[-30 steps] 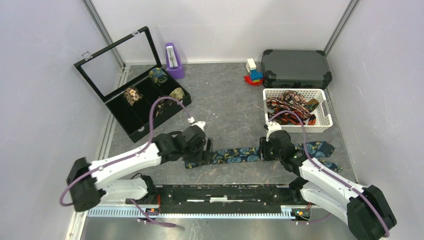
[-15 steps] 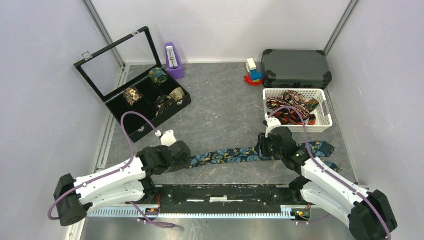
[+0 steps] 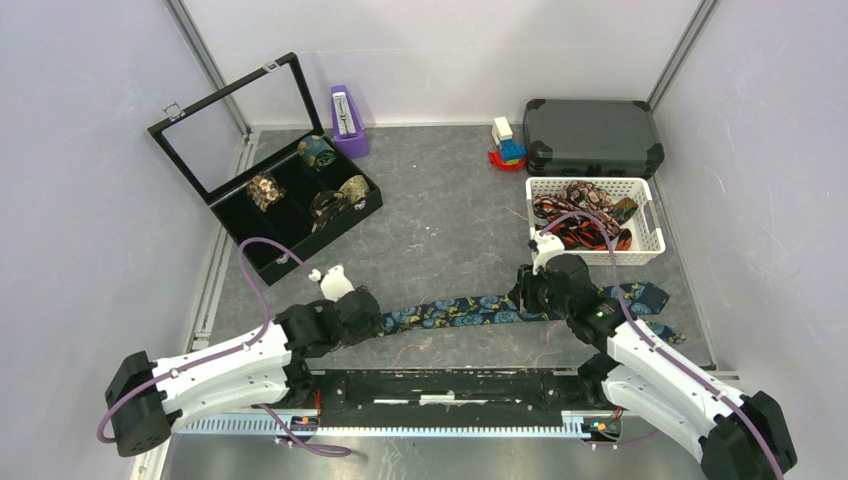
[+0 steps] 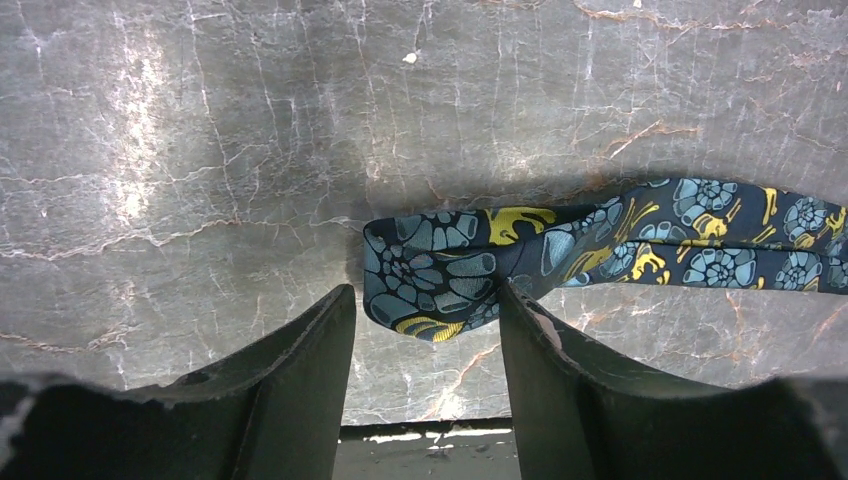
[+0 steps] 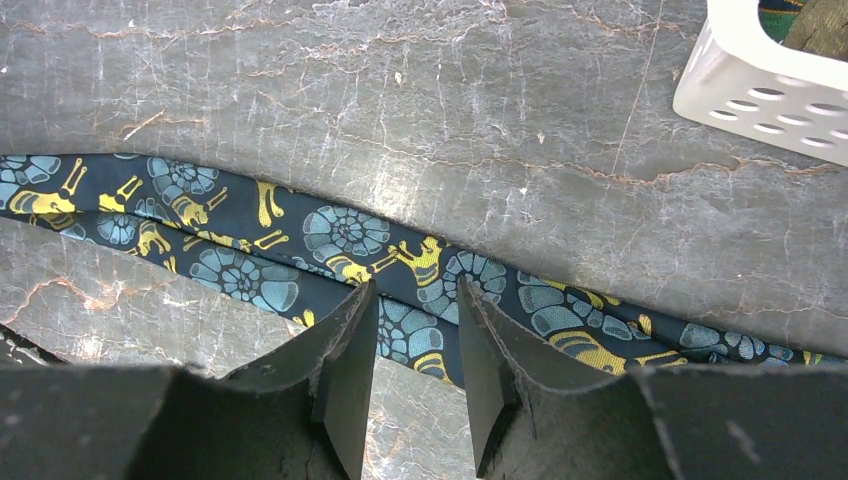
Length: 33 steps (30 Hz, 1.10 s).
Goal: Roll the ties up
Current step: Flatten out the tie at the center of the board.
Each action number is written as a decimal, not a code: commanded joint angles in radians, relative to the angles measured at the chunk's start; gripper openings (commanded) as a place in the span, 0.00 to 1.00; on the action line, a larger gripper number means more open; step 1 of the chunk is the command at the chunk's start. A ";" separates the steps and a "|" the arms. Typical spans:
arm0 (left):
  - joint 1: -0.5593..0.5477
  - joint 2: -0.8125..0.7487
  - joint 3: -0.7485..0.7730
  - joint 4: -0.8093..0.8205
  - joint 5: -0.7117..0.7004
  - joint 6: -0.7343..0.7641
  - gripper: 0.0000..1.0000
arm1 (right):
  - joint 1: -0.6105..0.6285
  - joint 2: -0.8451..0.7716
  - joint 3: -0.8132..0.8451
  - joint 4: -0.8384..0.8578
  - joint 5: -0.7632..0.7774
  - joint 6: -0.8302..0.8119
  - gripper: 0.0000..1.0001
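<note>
Navy paisley fabric necktie (image 3: 455,311) is lying unrolled: left gripper (image 4: 425,303) is backing nearward, jaws open; right gripper (image 5: 418,300), jaws narrowly parted, is hovering above it.

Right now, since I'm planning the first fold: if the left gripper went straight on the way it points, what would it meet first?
Probably the folded end of the navy tie, which lies just ahead of the open left gripper, between its fingertips; the gap in depth is unclear.
</note>
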 commanded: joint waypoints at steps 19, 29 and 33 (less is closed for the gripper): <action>-0.002 -0.144 -0.045 -0.082 -0.120 -0.042 0.14 | -0.004 -0.007 0.004 0.013 -0.015 -0.011 0.42; -0.002 -0.326 -0.076 -0.209 -0.139 -0.020 0.05 | -0.004 0.032 0.013 0.020 -0.055 -0.016 0.42; -0.001 -0.367 -0.057 -0.278 -0.165 -0.063 0.11 | -0.005 0.018 0.027 -0.048 0.021 -0.009 0.42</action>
